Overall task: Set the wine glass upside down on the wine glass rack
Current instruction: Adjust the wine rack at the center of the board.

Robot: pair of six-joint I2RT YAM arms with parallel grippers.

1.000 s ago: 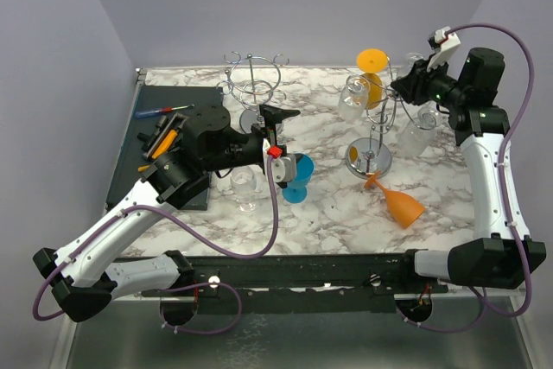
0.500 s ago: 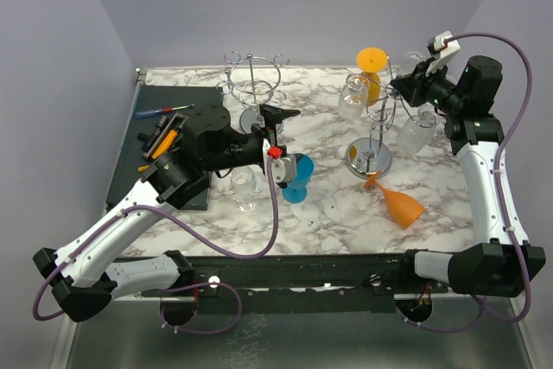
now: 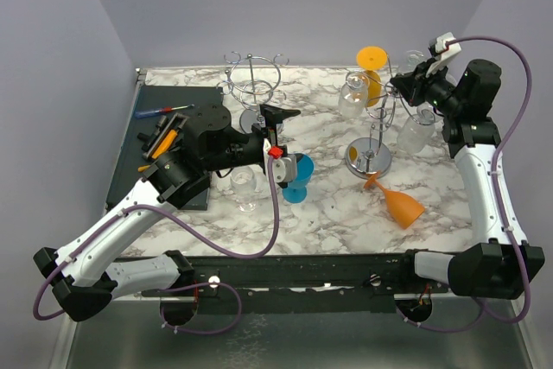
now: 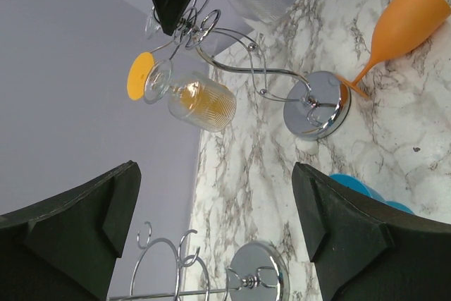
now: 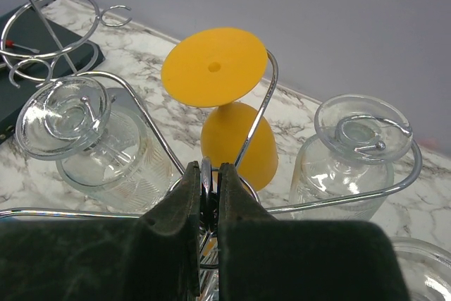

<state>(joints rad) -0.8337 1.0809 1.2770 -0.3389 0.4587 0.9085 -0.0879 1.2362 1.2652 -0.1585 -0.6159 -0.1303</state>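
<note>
Your right hand [image 5: 205, 171] has crept left beside the rack [image 3: 370, 158], clamped on its thin metal wire; its wrist view shows only a thin edge. Your left hand [image 4: 215, 170] gapes empty above the table [image 3: 328, 213].

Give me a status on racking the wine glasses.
Done: a hanging orange glass and three clear glasses sit upside down on the right rack. In hand: the right hand pinches something thin at its top; the left hand is open. Left: fallen orange glass on the table, blue glass.

Right gripper [image 5: 206, 171] pinched on the rack's thin metal wire [image 5: 206, 168], orange glass [image 5: 232, 135] (upside down) on the rack [image 5: 258, 119] beyond
</note>
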